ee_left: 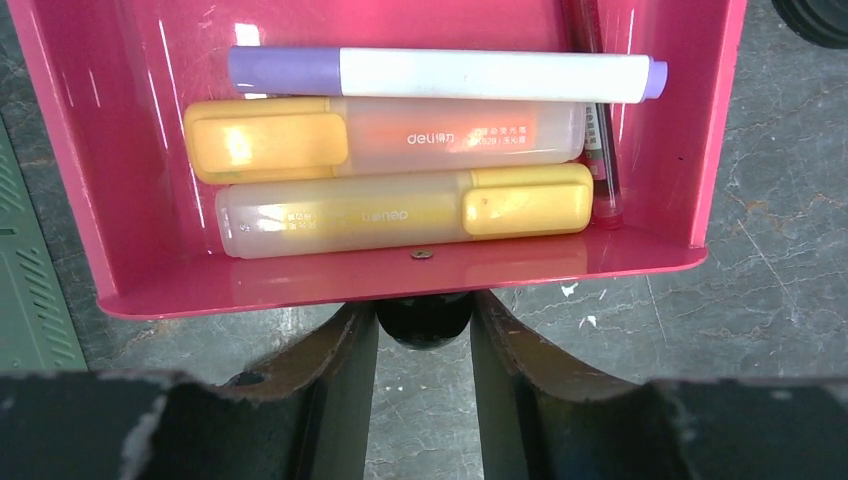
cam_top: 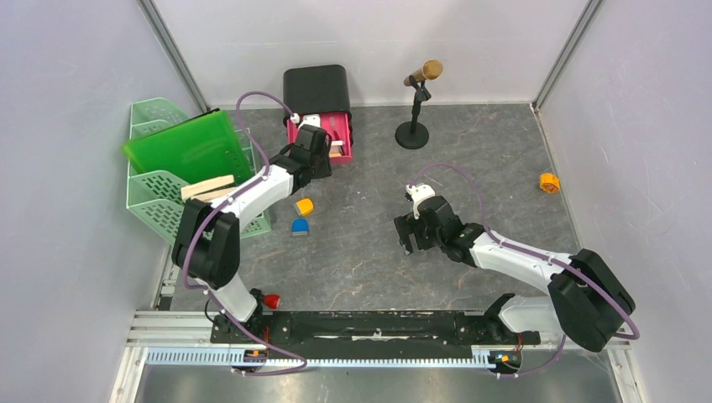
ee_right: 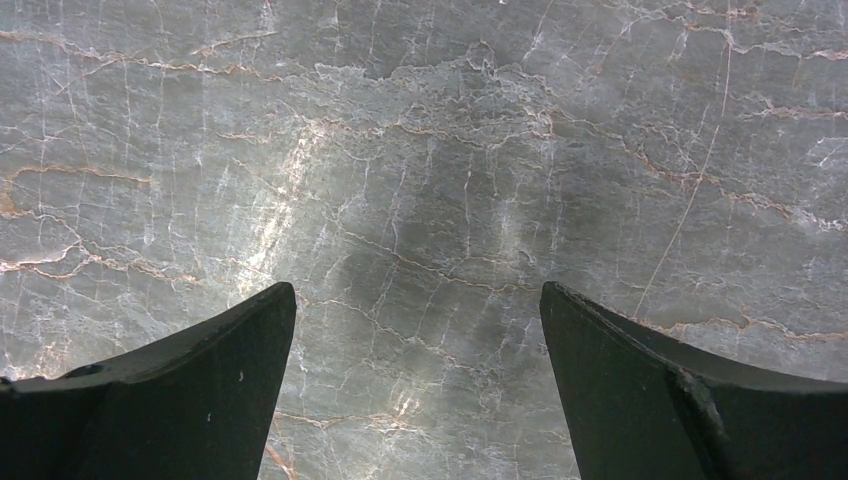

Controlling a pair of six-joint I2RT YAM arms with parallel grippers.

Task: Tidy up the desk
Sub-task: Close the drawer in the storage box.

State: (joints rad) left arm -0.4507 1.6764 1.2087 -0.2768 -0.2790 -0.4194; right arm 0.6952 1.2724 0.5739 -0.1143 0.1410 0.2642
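Left tool (ee_left: 424, 312) pinches knob (ee_left: 423, 325) of pink drawer (ee_left: 660, 150) w/ two highlighters (ee_left: 400, 140), purple-white marker (ee_left: 450, 73) inside; right tool (ee_right: 416, 292) open wide over worktop (ee_right: 420, 150).

the desk (cam_top: 361, 252) is a big flat top, almost square. it is dark grey like stone, with thin pale lines running over it like cracks, some white and some a bit brown. it lies level and looks smooth, with a soft shine where light hits it.
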